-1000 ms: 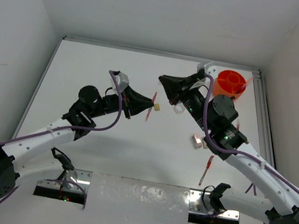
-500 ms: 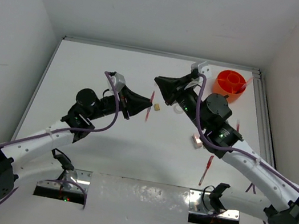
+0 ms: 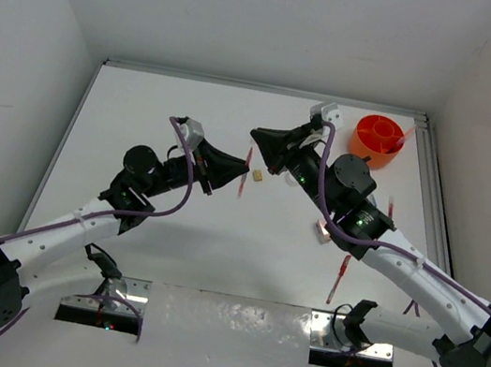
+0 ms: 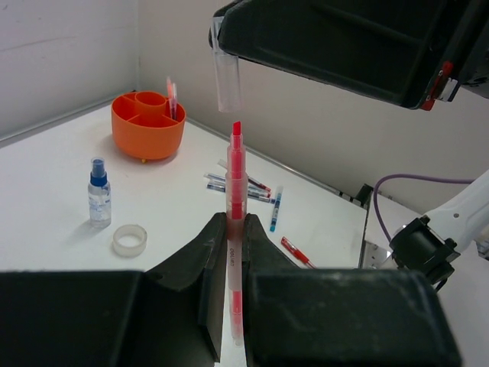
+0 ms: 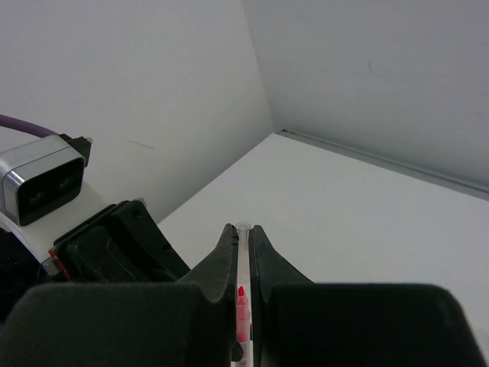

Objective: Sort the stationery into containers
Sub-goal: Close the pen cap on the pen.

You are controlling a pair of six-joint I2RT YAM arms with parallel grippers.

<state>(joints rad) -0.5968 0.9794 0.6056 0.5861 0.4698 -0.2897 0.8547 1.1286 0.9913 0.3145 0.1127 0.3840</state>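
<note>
I pinch the red pen (image 4: 236,176) in my left gripper (image 4: 235,229) and a clear cap (image 4: 227,80) in my right gripper (image 5: 242,233), above the table (image 3: 144,109) middle. Bottle (image 4: 98,193) and tape ring (image 4: 130,239) show best from the left wrist (my right arm (image 3: 403,264) hides them overhead, the ring only partly), near the far-right-corner orange tub (image 3: 376,136).

Red pen (image 4: 236,199), clear cap (image 4: 228,80), orange tub (image 4: 148,126)

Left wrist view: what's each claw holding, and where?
The left claw pinches the red pen by its lower barrel; the right claw holds the clear cap by its top.

A robot lab cell: white table (image 3: 144,109) within bare white walls (image 3: 255,24), two cabled arms (image 3: 77,222) on metal base plates (image 3: 136,290).
</note>
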